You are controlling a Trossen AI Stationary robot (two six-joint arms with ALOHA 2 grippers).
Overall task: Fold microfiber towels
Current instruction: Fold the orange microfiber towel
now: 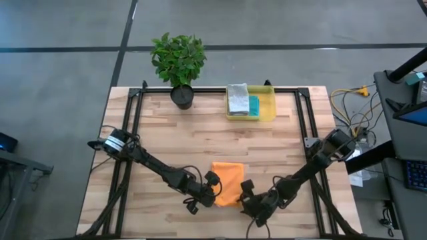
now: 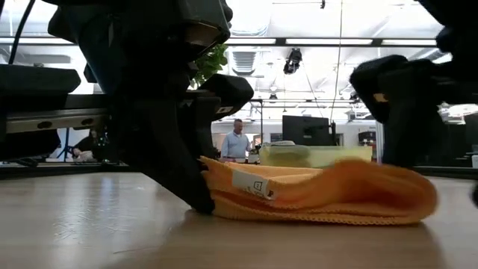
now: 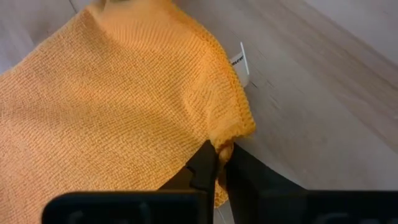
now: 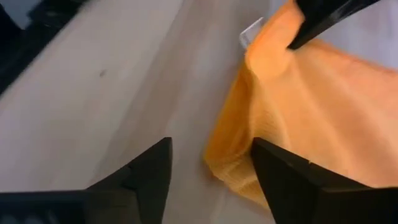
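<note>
An orange microfiber towel (image 1: 227, 180) lies folded on the wooden table, near its front edge, with a white tag (image 3: 239, 62) sticking out of one edge. My left gripper (image 3: 219, 163) is shut on the towel's near-left corner. My right gripper (image 4: 210, 163) is open just off the towel's near-right corner (image 4: 231, 169), low over the table. Whether its fingers touch the cloth, I cannot tell. A light grey towel (image 1: 237, 99) and a teal towel (image 1: 253, 105) lie in the yellow bin (image 1: 267, 107). My left gripper pinches the orange towel's corner (image 3: 229, 138) between its two fingers, and the hem bunches up just ahead of the fingertips. The fingers slant down from the table's left. The corner stays low at the tabletop (image 2: 209, 203), and the rest of the towel lies on the table.
The yellow bin stands at the far edge, right of the middle. A potted plant (image 1: 179, 63) stands to its left. Black frame rails (image 1: 137, 113) run along the table's left, right and far sides. Bare wood lies between the orange towel and the bin.
</note>
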